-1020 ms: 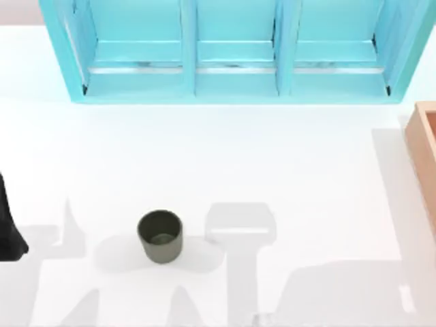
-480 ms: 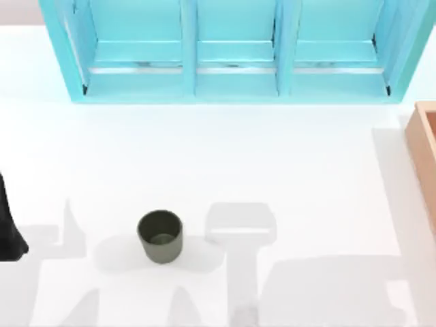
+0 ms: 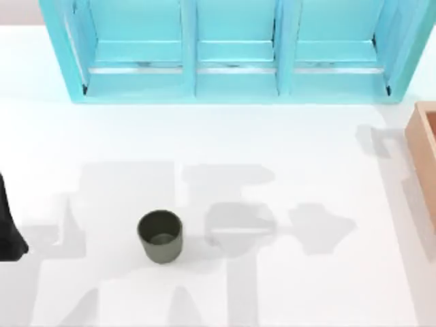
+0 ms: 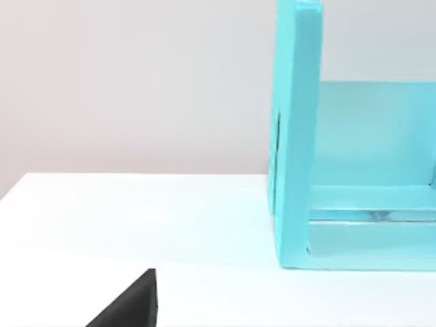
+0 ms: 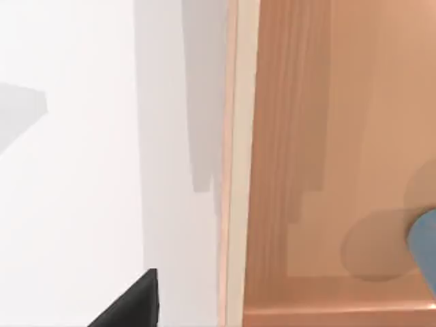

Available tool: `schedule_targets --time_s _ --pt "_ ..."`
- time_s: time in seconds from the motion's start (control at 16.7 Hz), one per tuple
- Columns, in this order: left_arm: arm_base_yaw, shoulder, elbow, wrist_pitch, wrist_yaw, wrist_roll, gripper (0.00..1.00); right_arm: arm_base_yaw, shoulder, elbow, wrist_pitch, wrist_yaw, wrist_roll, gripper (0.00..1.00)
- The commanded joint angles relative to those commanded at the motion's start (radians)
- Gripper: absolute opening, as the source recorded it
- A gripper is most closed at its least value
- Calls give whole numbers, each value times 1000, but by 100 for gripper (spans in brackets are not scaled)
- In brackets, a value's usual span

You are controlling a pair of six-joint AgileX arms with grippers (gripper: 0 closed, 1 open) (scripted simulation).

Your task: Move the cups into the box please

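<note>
Top view: olive-green cup (image 3: 161,236) upright on white table (image 3: 272,150), left of centre, smooth, round, handleless | box (image 3: 424,146) tan, thick-walled, at right edge; right wrist view shows blue cup (image 5: 424,240) edge inside it | left arm (image 3: 9,225) parked at left edge | fingers' spread of both grippers: cannot tell

Rendered simulation: blank white table (image 3: 286,150)

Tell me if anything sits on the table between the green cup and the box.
Nothing visible does. The green cup stands alone on the white table, and the stretch toward the box at the top view's right edge holds only shadows. The cyan shelf unit stands farther back.
</note>
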Motion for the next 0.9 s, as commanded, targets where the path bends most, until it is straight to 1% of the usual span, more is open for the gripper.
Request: schedule_targets --time_s 0.36,0.54,0.72,0.9 --pt "0 0 0 0 0 0 100 485 385 488 -47 38 486 100" --pt "0 0 0 0 0 0 100 693 562 707 -68 64 703 100" --pt "0 0 0 0 0 0 100 852 707 882 -83 89 872 100" --pt "0 0 0 0 0 0 100 952 801 995 -91 107 982 100"
